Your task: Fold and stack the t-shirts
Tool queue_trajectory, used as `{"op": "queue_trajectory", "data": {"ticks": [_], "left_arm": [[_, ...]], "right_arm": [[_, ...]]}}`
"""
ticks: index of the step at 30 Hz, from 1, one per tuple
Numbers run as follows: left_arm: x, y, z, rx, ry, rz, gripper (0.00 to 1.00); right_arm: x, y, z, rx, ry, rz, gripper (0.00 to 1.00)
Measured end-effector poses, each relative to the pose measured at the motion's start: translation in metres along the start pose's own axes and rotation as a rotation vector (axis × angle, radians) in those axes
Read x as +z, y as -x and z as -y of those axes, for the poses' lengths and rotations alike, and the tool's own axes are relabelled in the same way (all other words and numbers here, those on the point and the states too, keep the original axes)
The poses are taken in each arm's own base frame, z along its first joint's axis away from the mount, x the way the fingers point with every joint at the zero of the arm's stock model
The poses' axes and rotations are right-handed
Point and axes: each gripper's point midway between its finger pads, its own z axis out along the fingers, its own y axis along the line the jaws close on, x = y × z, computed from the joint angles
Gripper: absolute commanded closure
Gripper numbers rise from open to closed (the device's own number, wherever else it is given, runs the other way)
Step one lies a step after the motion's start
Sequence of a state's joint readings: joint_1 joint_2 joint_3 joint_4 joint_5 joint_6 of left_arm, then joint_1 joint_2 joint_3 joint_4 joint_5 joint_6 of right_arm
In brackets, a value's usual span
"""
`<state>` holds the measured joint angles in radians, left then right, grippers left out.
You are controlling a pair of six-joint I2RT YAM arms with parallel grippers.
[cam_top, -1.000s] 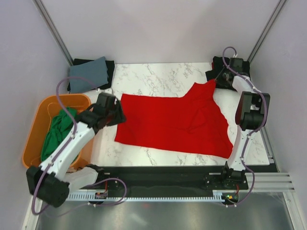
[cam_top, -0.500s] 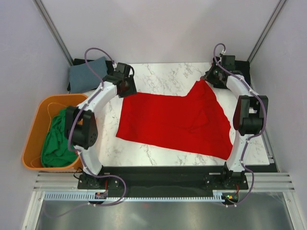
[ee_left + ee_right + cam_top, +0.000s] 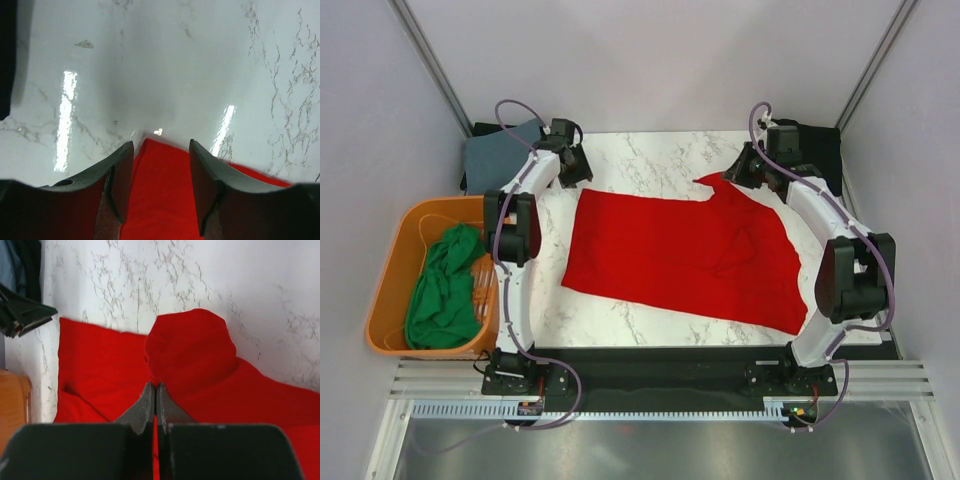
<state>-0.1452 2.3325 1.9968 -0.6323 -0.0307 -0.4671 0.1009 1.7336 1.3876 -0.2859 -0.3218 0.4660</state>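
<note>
A red t-shirt (image 3: 685, 250) lies spread on the white marble table (image 3: 650, 160). My left gripper (image 3: 577, 175) is open at the shirt's far left corner; in the left wrist view that red corner (image 3: 157, 165) lies between my two fingers (image 3: 117, 172). My right gripper (image 3: 738, 172) is shut on the shirt's far right part and holds it lifted; in the right wrist view a red fold (image 3: 192, 352) bulges out from my closed fingertips (image 3: 146, 405). A folded grey-blue shirt (image 3: 500, 152) lies on dark cloth at the far left.
An orange basket (image 3: 390, 275) at the left holds a crumpled green shirt (image 3: 445, 290). Dark cloth (image 3: 820, 140) lies at the far right corner. The enclosure walls stand close on both sides.
My left arm swung from the basket side out to the shirt's far left corner. My right gripper moved leftward, dragging the shirt's far right part with it.
</note>
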Motion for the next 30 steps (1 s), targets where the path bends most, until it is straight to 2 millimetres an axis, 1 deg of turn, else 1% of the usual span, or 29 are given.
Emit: {"op": "queue_trajectory", "data": {"ticks": [3, 5, 8, 11, 14, 16, 18, 19, 22, 25, 30], "left_arm": [[0.013, -0.007, 0.007, -0.003, -0.030, -0.029, 0.50], [0.020, -0.015, 0.009, -0.005, -0.037, -0.051, 0.57], [0.021, -0.017, 0.015, -0.007, -0.055, -0.056, 0.59], [0.023, -0.020, 0.016, -0.011, -0.057, -0.057, 0.60], [0.022, -0.022, 0.014, -0.014, -0.055, -0.045, 0.64], [0.021, -0.023, 0.013, -0.014, -0.054, -0.044, 0.64], [0.020, -0.024, 0.012, -0.014, -0.048, -0.042, 0.62], [0.019, -0.024, 0.010, -0.013, -0.041, -0.041, 0.58], [0.015, -0.024, 0.006, -0.011, -0.016, -0.035, 0.51], [0.013, -0.024, 0.000, -0.009, 0.017, -0.030, 0.49], [0.012, -0.026, -0.004, -0.006, 0.035, -0.032, 0.49]], "right_arm": [[-0.011, -0.009, -0.001, -0.005, 0.001, -0.003, 1.00], [-0.016, -0.010, -0.002, -0.009, 0.001, -0.001, 1.00], [-0.020, -0.009, -0.002, -0.015, -0.002, 0.005, 1.00], [-0.022, -0.008, -0.002, -0.019, -0.006, 0.008, 1.00], [-0.022, -0.009, -0.001, -0.019, -0.010, 0.005, 1.00], [-0.022, -0.010, -0.001, -0.018, -0.012, 0.002, 1.00], [-0.022, -0.011, 0.000, -0.017, -0.013, -0.001, 1.00], [-0.022, -0.012, 0.000, -0.016, -0.015, -0.002, 1.00], [-0.022, -0.015, 0.002, -0.014, -0.019, -0.009, 1.00], [-0.022, -0.017, 0.003, -0.012, -0.022, -0.013, 1.00], [-0.022, -0.018, 0.003, -0.011, -0.023, -0.014, 1.00]]}}
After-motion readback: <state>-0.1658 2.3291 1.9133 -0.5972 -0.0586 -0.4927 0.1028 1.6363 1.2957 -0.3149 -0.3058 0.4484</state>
